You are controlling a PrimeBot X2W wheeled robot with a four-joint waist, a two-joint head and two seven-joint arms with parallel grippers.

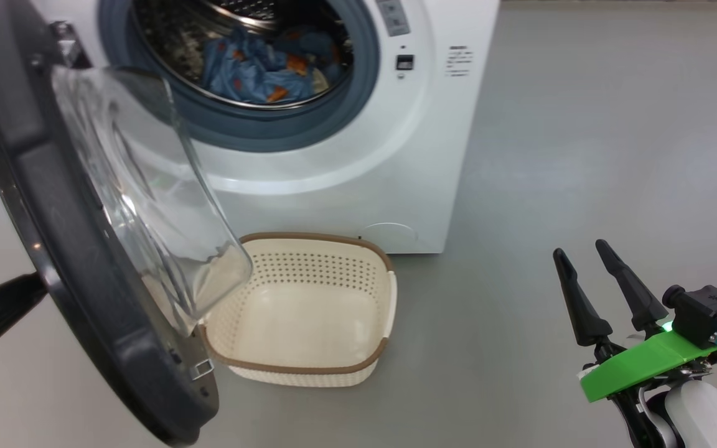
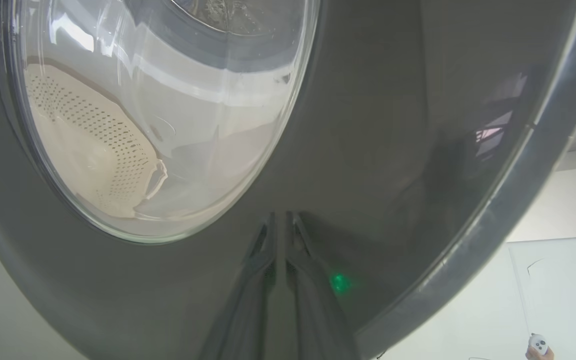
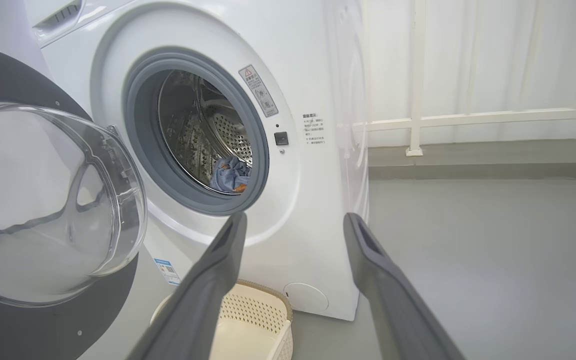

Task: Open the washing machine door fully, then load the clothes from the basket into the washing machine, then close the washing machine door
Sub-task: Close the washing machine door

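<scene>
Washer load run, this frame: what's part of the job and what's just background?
Job:
washing machine door, open
clothes, in the drum
basket, empty
washing machine
left hand, shut, at the door's outer face
right hand, open, empty

Background:
floor
white railing
white controller, held by a person

We make out red warning triangle on sticker [image 3: 258, 91]; small print [image 3: 314, 129] and blue label [image 3: 167, 270] on washing machine [image 3: 318, 225] unreadable
</scene>
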